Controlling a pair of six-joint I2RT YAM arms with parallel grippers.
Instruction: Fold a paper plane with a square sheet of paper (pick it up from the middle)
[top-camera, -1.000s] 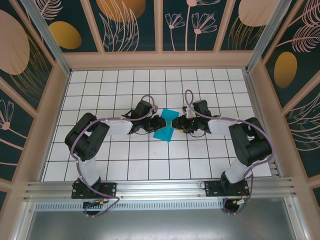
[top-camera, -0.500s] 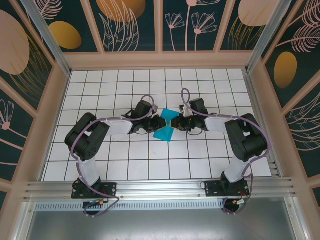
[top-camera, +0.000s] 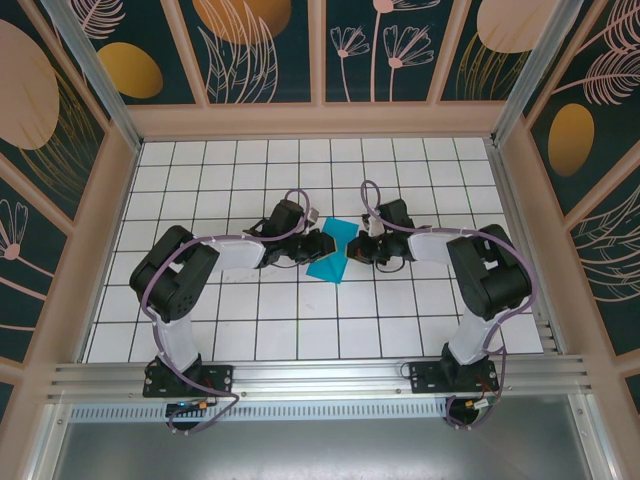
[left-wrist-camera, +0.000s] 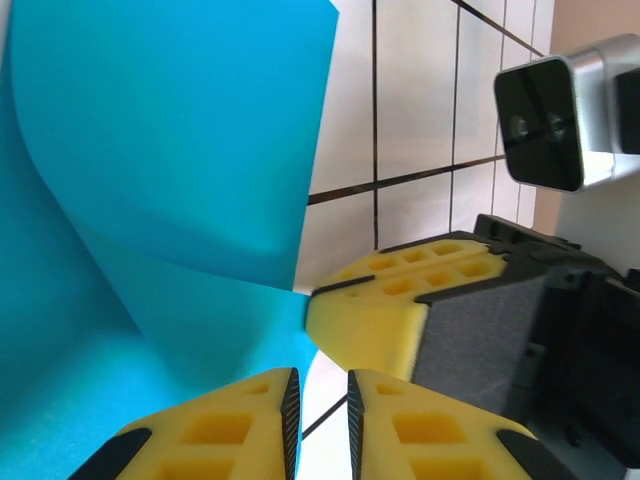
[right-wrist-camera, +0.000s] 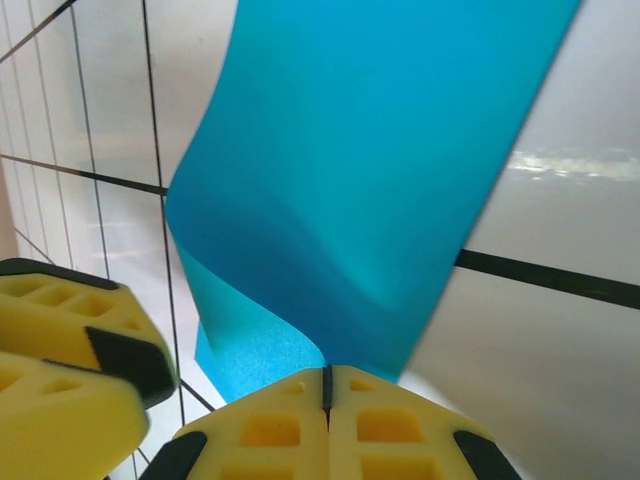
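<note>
Only one sheet (top-camera: 327, 266); left gripper (left-wrist-camera: 320, 385), right gripper (right-wrist-camera: 326, 375).

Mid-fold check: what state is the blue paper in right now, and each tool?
square sheet of paper: curled over in a soft bend, no plane shape yet.
right tool: shut on the sheet's edge.
left tool: slightly open, jaws a slit apart, beside the sheet.

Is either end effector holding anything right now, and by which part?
The right end effector, shut, pinches the blue sheet of paper by its edge. The left end effector sits at the sheet, jaws barely apart; its grip cannot be told.
</note>
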